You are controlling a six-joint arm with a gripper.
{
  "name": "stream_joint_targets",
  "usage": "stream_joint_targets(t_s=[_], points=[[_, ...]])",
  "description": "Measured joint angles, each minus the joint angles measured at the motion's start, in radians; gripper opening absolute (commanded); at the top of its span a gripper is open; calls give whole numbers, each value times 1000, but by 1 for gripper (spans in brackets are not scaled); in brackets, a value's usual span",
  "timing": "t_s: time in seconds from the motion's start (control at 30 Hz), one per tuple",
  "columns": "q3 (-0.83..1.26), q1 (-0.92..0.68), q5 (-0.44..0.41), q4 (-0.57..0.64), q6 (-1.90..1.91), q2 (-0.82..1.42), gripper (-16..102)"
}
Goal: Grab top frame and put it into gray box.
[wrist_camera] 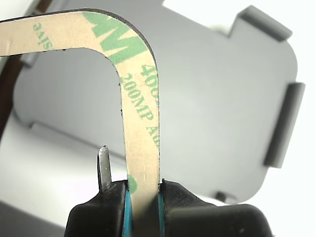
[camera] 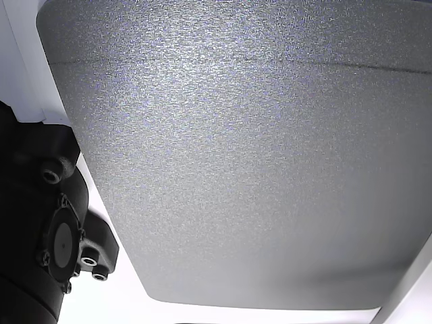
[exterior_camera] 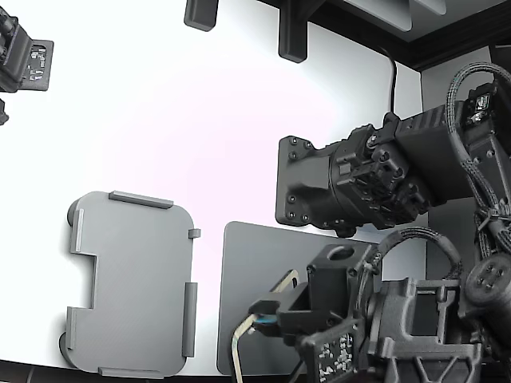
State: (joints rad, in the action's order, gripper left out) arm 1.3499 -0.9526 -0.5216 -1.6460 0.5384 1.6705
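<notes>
The top frame (wrist_camera: 140, 98) is a thin cream-beige ring with green print, and my gripper (wrist_camera: 144, 191) is shut on one of its sides. In the wrist view it rises from the jaws and bends round a rounded corner. Behind it lies the gray box (wrist_camera: 222, 108), a light gray shallow tray with raised edge tabs. In the exterior view the gripper (exterior_camera: 262, 317) holds the frame (exterior_camera: 234, 345) lifted over the near edge of the dark mat (exterior_camera: 255, 271). The gray box (exterior_camera: 132, 283) sits to the exterior view's left of it, apart from the frame.
A second black arm (exterior_camera: 351, 183) hangs over the table above the dark mat, to the exterior view's right. The other view is filled by the mat's textured surface (camera: 236, 148), with a black arm part (camera: 47, 229) beside it. Black fixtures stand along the far table edge (exterior_camera: 291, 36).
</notes>
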Motion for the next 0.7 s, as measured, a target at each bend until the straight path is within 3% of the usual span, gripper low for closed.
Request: stream_joint_targets(t_s=[0.13, 0.23, 0.7], points=[[-20, 97, 72, 0, 160, -17, -13], [-21, 135, 69, 0, 368, -32, -13], [-55, 288, 250, 0, 1549, -163, -13]])
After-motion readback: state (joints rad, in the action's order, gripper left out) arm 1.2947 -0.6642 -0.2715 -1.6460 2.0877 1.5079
